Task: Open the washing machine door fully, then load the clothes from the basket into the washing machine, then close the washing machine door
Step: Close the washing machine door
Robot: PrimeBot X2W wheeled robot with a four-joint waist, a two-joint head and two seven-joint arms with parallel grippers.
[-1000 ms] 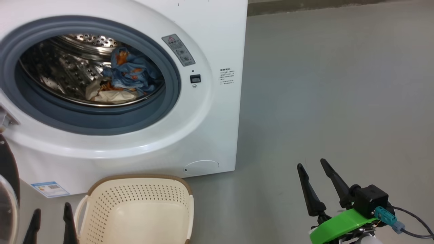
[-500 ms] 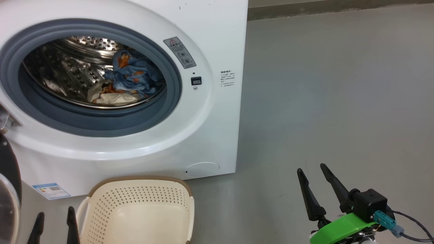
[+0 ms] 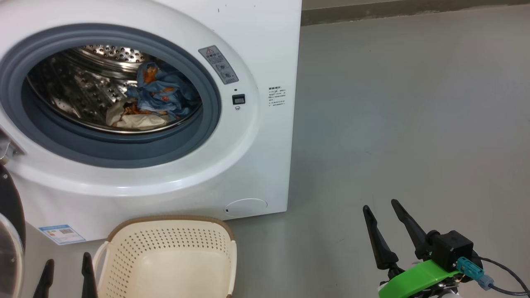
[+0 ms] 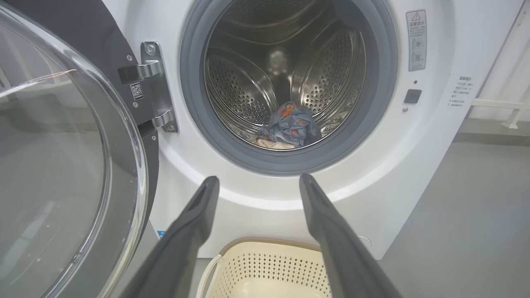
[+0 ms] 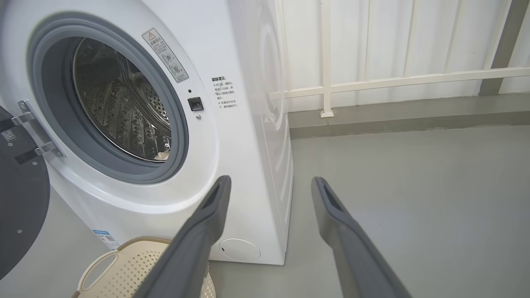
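The white washing machine (image 3: 256, 49) stands with its door (image 4: 54, 165) swung wide to the left on its hinge (image 4: 154, 87). Light blue printed clothes (image 3: 161, 93) with a cream piece lie inside the steel drum, also seen as clothes (image 4: 290, 128) in the left wrist view. The cream perforated basket (image 3: 169, 256) sits on the floor before the machine with nothing showing inside. My left gripper (image 3: 66, 271) is open beside the basket's left handle. My right gripper (image 3: 381, 211) is open over bare floor, right of the machine. Both hold nothing.
Grey floor (image 3: 414, 124) stretches to the right of the machine. A white railing (image 5: 393, 78) and a low kerb run along the back wall. The door's glass bowl (image 3: 8, 256) bulges at the far left of the head view.
The head camera tipped slightly, so the whole picture slid down a little. Neither gripper nor the clothes, basket or door moved.
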